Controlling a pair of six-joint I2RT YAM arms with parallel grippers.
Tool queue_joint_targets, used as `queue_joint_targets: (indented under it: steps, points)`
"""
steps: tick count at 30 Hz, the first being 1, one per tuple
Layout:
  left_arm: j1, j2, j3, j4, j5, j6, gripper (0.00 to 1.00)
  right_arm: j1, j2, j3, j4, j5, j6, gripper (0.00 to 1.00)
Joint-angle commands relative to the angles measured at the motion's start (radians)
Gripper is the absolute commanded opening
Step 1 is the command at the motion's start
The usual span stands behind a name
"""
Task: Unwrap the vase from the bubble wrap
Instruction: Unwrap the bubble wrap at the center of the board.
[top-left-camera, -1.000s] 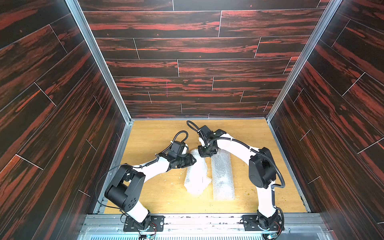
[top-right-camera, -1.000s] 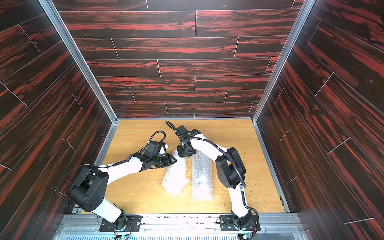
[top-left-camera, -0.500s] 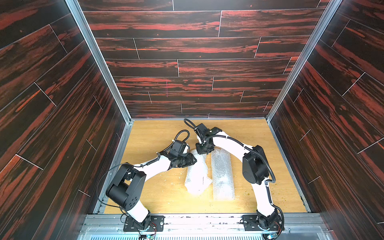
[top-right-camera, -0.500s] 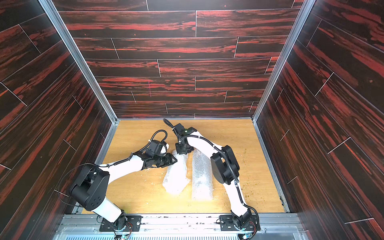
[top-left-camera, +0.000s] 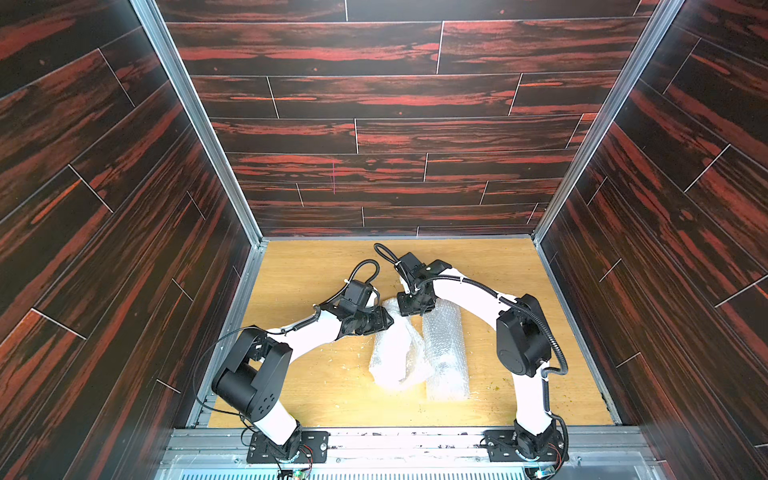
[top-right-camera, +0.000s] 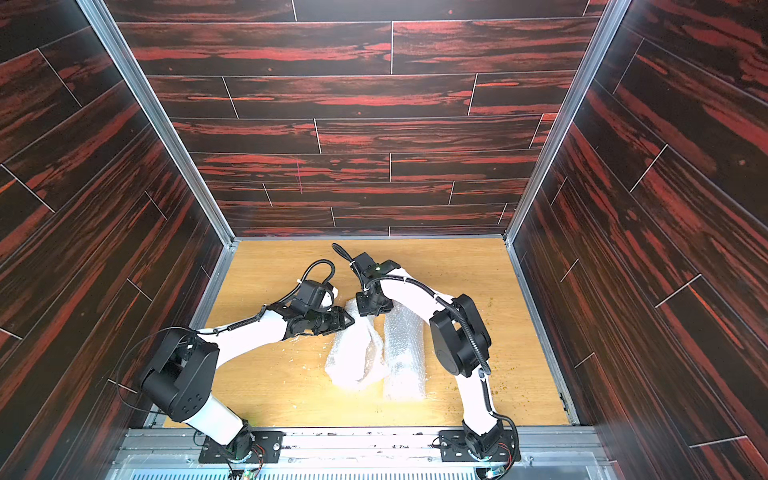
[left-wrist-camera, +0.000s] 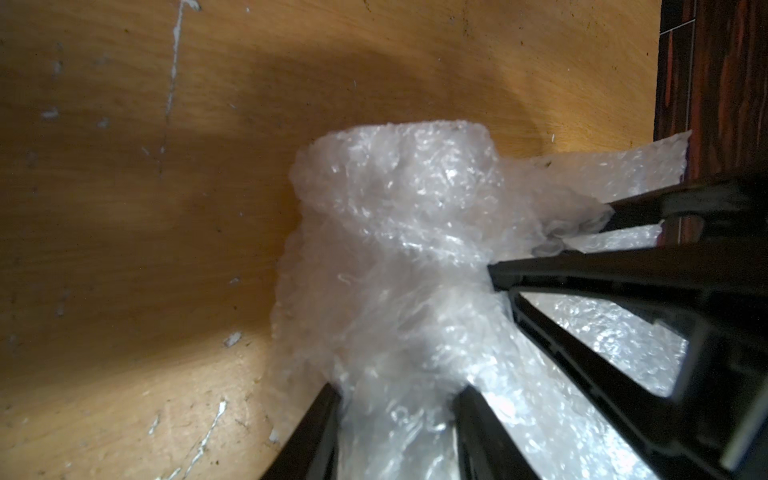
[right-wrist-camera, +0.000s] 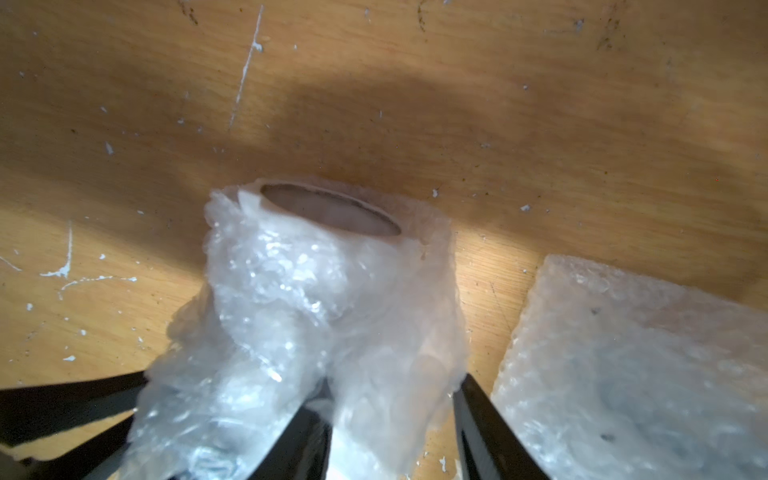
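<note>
On the plywood table (top-left-camera: 311, 386), the vase (right-wrist-camera: 332, 212) points mouth-first at the far edge, your left gripper (left-wrist-camera: 399, 392) pinching its bubble wrap (left-wrist-camera: 395, 228), right gripper (right-wrist-camera: 392, 386) spread astride.

Walls (top-left-camera: 395, 99): dark planks streaked with red on three sides, with thin pale seams between the boards.
Corner posts (top-left-camera: 197, 120): grey metal, running down both back corners.
Surface (top-left-camera: 316, 266): light wood grain, scuffed, with white flecks and scratches up close.
Front rail (top-left-camera: 415, 440): silver metal along the near edge.
Light: bright and even, with soft shadows on the wood.
</note>
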Motion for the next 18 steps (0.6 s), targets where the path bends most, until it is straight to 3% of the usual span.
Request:
queue_joint_targets:
  steps: [1, 10, 18]
  points:
    - [-0.012, 0.087, -0.07, -0.21, -0.096, 0.015, 0.44, 0.014, -0.073, -0.028, -0.035, -0.043, 0.011, 0.51]
    - [-0.012, 0.087, -0.073, -0.209, -0.092, 0.017, 0.44, 0.02, -0.119, -0.006, -0.083, -0.005, 0.024, 0.56]
    - [-0.011, 0.085, -0.069, -0.214, -0.094, 0.02, 0.44, 0.042, -0.138, -0.083, -0.054, -0.024, 0.037, 0.56]
